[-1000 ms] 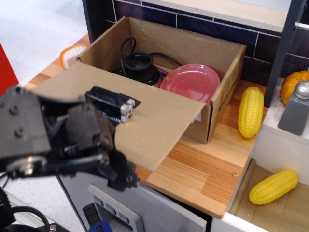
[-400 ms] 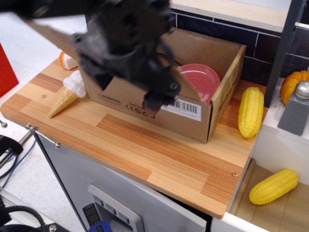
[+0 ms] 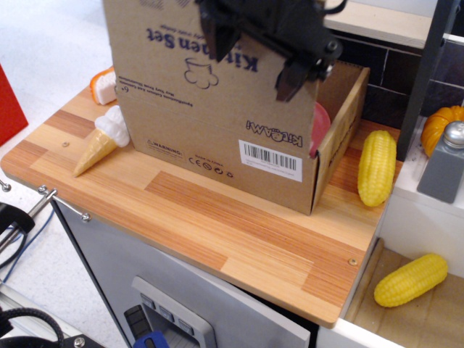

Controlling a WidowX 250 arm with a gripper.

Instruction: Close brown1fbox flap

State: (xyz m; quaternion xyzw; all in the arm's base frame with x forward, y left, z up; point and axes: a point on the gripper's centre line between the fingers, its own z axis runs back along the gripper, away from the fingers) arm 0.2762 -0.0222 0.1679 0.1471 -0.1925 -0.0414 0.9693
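Observation:
The brown1fbox (image 3: 217,156) stands on the wooden counter (image 3: 239,239), its front wall showing a white barcode label (image 3: 271,159) and small warning marks. Its front flap (image 3: 174,72) stands nearly upright above that wall, with the blue "Kitchen Set" print facing me upside down. My black gripper (image 3: 254,61) is at the flap's upper right, against its printed face. Its fingers look spread, with one fingertip (image 3: 288,81) near the flap's right edge. A pink plate (image 3: 320,127) peeks out inside the box; the rest of the contents are hidden.
An ice cream cone (image 3: 101,141) and an orange-and-white toy (image 3: 104,85) lie left of the box. A corn cob (image 3: 377,168) lies right of it, and another (image 3: 411,279) lies lower right. A pumpkin (image 3: 442,123) and a grey shaker (image 3: 451,163) stand at the far right, with a dark tiled wall behind.
The flap has swung up from lying flat outward over the counter to nearly upright. My gripper rose with it, from low at the front left to the top of the box.

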